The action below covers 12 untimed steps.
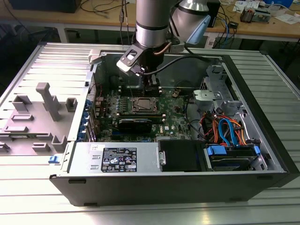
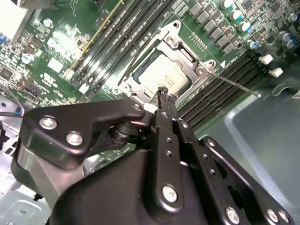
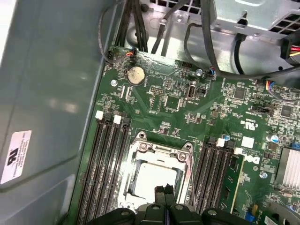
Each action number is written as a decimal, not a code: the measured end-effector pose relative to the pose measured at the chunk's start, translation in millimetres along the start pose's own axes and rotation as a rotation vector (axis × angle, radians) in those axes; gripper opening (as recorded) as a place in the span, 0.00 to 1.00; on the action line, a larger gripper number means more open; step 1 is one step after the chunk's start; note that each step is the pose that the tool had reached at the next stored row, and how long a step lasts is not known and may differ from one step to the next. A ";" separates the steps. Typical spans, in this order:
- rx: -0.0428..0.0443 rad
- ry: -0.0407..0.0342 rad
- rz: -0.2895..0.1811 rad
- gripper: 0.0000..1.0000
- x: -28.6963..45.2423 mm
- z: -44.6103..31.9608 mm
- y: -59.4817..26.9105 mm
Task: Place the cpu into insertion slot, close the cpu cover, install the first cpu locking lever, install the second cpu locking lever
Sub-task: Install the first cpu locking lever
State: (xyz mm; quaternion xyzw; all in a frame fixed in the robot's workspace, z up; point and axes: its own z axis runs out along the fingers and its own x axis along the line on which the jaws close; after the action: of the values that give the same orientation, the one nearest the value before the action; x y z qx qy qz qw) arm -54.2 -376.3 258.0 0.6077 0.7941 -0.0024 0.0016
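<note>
From where I stand, the work looks about half done. The cpu lies already in the insertion slot, directly under the tip of the tool. The cpu cover seems to be folded down over it, because its silver frame lies flat around the pale square. The levers, I judge, are what is left. One thin locking lever stands out free to the side of the tool, over the black memory slots, and does not look hooked. For the other lever I cannot tell. The tool has its two black fingers pressed together and pinches nothing. The tips hang close over the near edge of the cover, and whether they touch it I cannot say. About the materials: the cpu top is a matt, pale grey metal, smooth and flat. The cover is a thin shiny plate with a big square window, and the lever is a bare round wire. The motherboard around them is glossy green and crowded with small parts, and a round silver coin battery sits farther beyond the tool. The tool itself is made of hard black links with bright screw heads. All this lies inside an open grey sheet-metal computer case on a ribbed aluminium worktop.
</note>
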 end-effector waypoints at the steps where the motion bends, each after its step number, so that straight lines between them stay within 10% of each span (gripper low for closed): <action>1: -0.0001 0.0003 -0.019 0.11 0.0 0.0 0.0; 12: -0.0009 0.0000 -0.166 0.11 0.4 0.2 -1.9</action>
State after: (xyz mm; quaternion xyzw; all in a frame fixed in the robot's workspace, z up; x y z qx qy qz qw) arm -56.1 -376.3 257.8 0.5396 0.8419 -0.0022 0.0017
